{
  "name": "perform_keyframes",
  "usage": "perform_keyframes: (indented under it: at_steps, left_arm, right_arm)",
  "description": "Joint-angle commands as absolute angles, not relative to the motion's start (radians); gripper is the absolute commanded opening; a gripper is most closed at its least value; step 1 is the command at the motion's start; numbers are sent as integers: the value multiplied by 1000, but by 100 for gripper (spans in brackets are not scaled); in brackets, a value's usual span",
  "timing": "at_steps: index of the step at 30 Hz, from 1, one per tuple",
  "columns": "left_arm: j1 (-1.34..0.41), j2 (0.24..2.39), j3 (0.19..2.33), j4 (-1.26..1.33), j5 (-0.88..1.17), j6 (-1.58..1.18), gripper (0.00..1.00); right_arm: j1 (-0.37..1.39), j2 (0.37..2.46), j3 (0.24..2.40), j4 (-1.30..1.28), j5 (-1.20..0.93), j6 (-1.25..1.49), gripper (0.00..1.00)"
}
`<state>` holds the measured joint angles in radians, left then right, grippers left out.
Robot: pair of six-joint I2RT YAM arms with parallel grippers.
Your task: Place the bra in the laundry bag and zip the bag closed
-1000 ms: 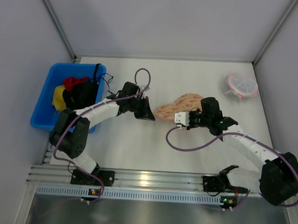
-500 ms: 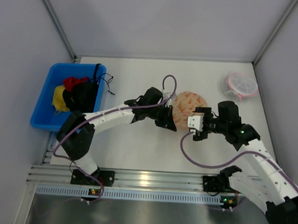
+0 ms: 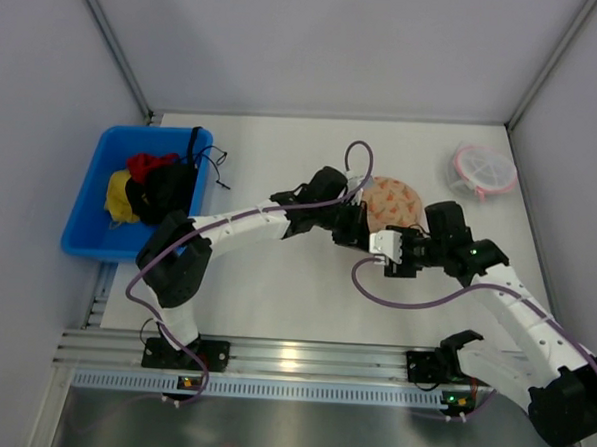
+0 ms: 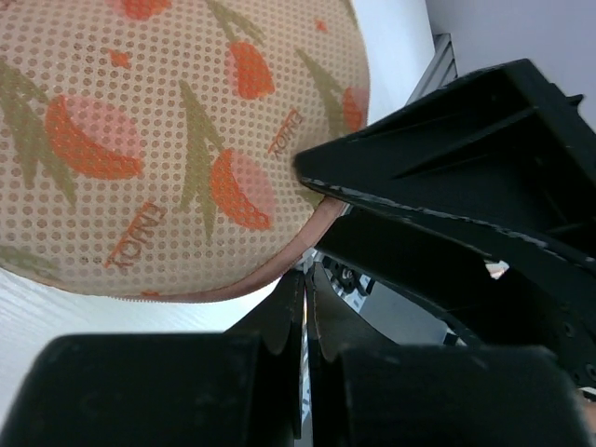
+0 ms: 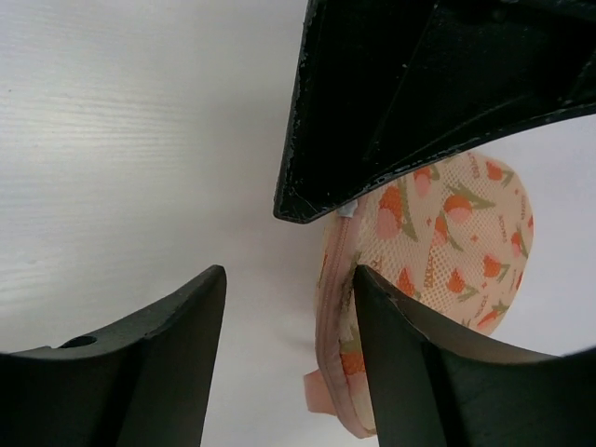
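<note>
Laundry bag (image 3: 395, 201) — centre-right of the table, now opened out into one round face; a second ago it was bent into two lobes.
Left gripper (image 4: 304, 307) — come across from the left, clamped on the bag's pink edge, possibly the zip pull.
Right gripper (image 3: 381, 252) — has released; jaws half apart, empty, just beside the bag.
Bra — unseen, presumably inside; zipping looks to be the step in hand.

LIGHT: bright, even, from overhead | SHADOWS: faint and soft-edged on the table (image 3: 275, 282) | GLARE: white hotspot on the front rail (image 3: 291, 359); table light grey in the right wrist view | FOCUS: laundry bag (image 4: 140, 140) mesh crisp in the left wrist view; right gripper (image 5: 289, 279) a near-black, detail-less silhouette | DISTORTION: walls (image 3: 44, 120) lean outward at the overhead view's edges
</note>
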<state>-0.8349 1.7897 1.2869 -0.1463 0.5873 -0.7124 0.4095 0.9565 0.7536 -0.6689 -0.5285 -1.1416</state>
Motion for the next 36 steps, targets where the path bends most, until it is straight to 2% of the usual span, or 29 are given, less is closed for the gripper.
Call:
perform_keyframes:
  at_steps: [1, 7, 11, 12, 13, 25, 36]
  left_arm:
    - [-844, 1789, 1338, -80, 611, -733, 0]
    - [-856, 1790, 1328, -80, 607, -745, 0]
    - [-857, 1796, 1331, -80, 612, -755, 0]
    - [-857, 1793, 1333, -78, 612, -755, 0]
    - [-857, 1792, 1333, -78, 611, -753, 0]
    - [-710, 1712, 1103, -91, 583, -695, 0]
    - [-623, 1804, 1143, -103, 497, -615, 0]
  right_arm:
    - [413, 979, 787, -597, -520, -1134, 57]
    - [422, 1029, 811, -517, -491, -1114, 44]
    - [428, 1049, 831, -509, -491, -1118, 22]
    - [428, 1052, 836, -520, -492, -1120, 9]
    - [428, 1055, 848, -526, -491, -1126, 1]
    - [405, 936, 833, -592, -531, -1212, 0]
    - [403, 851, 811, -692, -561, -1296, 0]
